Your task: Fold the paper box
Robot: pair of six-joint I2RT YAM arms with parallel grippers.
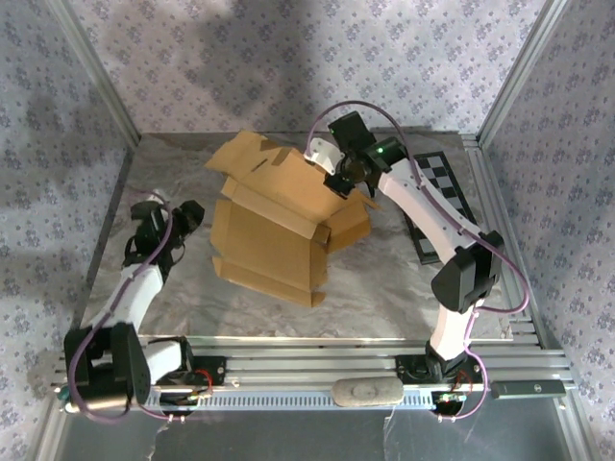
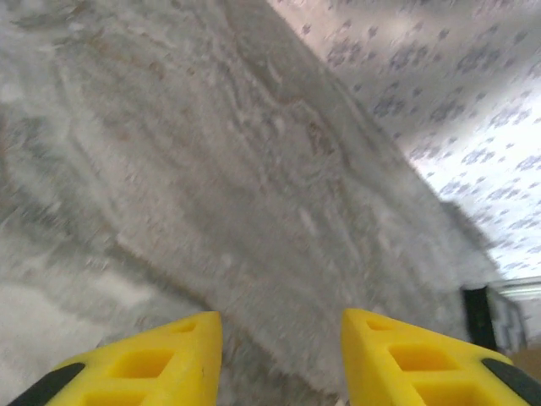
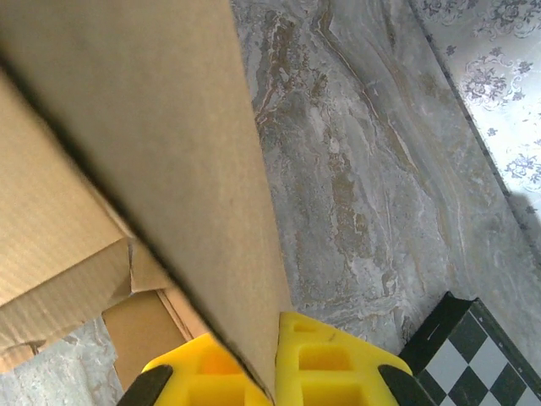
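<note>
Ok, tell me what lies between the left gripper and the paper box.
Only bare table separates left gripper and paper box, in the top external view.

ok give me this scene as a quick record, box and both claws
box: tan cardboard, partly folded, flaps raised, mid table
left claw: open, empty, left of box, apart from it
right claw: shut on a box panel, far right side
checkerboard: flat on table, right of box
</note>
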